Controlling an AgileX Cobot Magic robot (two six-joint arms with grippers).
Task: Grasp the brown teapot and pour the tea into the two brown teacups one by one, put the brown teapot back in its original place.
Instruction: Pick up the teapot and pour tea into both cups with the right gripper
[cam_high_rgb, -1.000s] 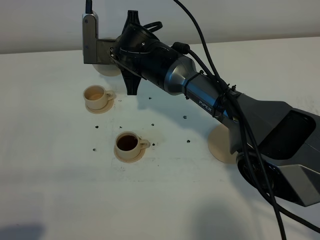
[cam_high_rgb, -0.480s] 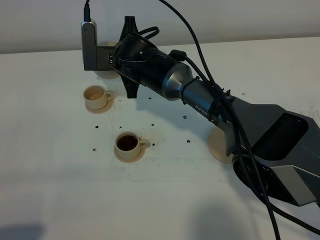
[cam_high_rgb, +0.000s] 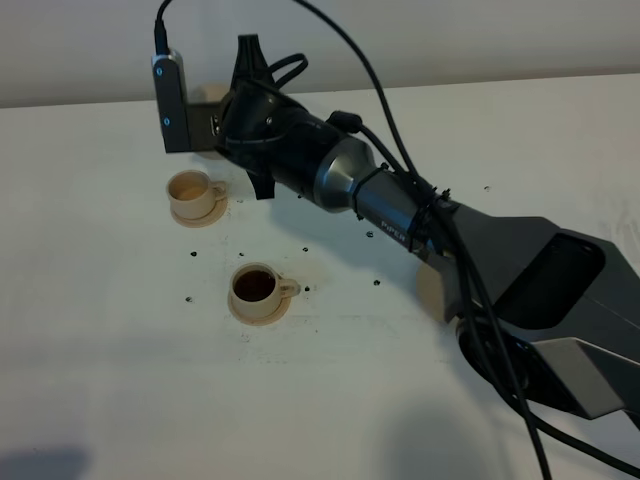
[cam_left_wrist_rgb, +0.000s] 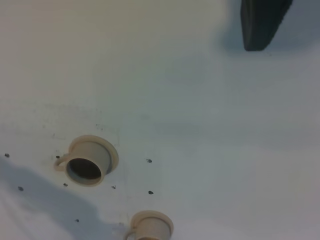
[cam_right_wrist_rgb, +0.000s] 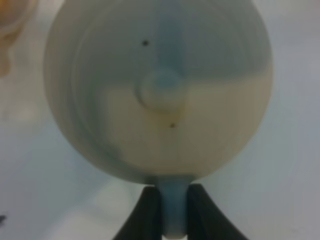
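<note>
The right gripper (cam_right_wrist_rgb: 173, 202) is closed on the loop handle of the brown teapot (cam_right_wrist_rgb: 160, 90), whose knobbed lid faces the wrist camera. In the high view the brown teapot sits beyond the far teacup (cam_high_rgb: 195, 193), near the rear edge of the table (cam_high_rgb: 120, 380). The near teacup (cam_high_rgb: 257, 290) contains dark tea. The wide saucer (cam_high_rgb: 430, 290) lies partly hidden under the right arm (cam_high_rgb: 400, 205), well apart from the brown teapot. The left gripper (cam_left_wrist_rgb: 263, 22) shows only 1 dark fingertip; its state cannot be told.
</note>
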